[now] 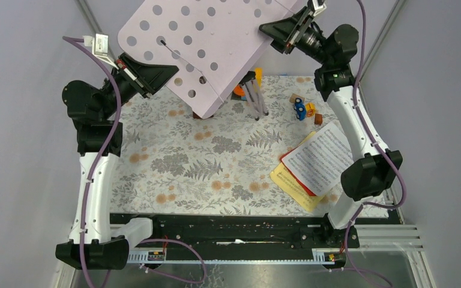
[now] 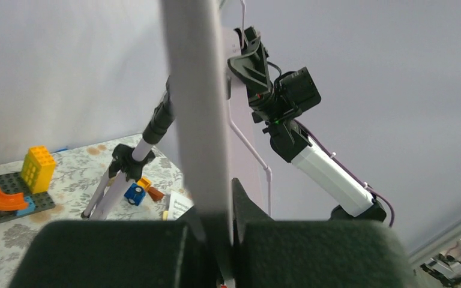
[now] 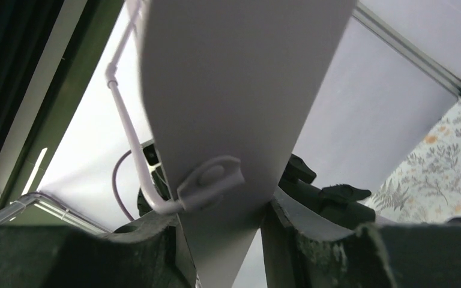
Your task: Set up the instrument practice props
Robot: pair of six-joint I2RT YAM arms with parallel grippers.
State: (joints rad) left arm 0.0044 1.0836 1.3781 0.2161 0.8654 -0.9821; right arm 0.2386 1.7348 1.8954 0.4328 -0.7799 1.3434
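**Panel** [image 1: 216, 42]: Held aloft between both pincers. The long axis runs from the left pincer to the right one. The perforated face is turned upward and the slab is tilted, with its low corner left of the tripod. The far edge is cut off by the top of the overhead view.

**Left pincer** [image 1: 171, 71]: Closed tight on the panel's left edge. In its own wrist view the edge is seen end-on, rising straight out from between the fingers [image 2: 126, 252].

**Right pincer** [image 1: 267, 28]: Clamped on the panel's right edge, with the slab filling the gap between the fingers [image 3: 96, 258]. A wire clip on the panel lies just above them.

**Tripod** [image 1: 255, 96]: Found below the panel, between the pincers and nearer the right one. It hangs in the air with its legs close together and its tube leaning upward. The top is hidden under the panel, so it cannot be seen how the two are joined.

**Pages** [image 1: 321, 156]: Laid flat on the table, well below the right pincer and beside that arm. White lies on top, with red and yellow fanned out beneath. The long axis is diagonal. One corner is hidden by the arm's elbow.
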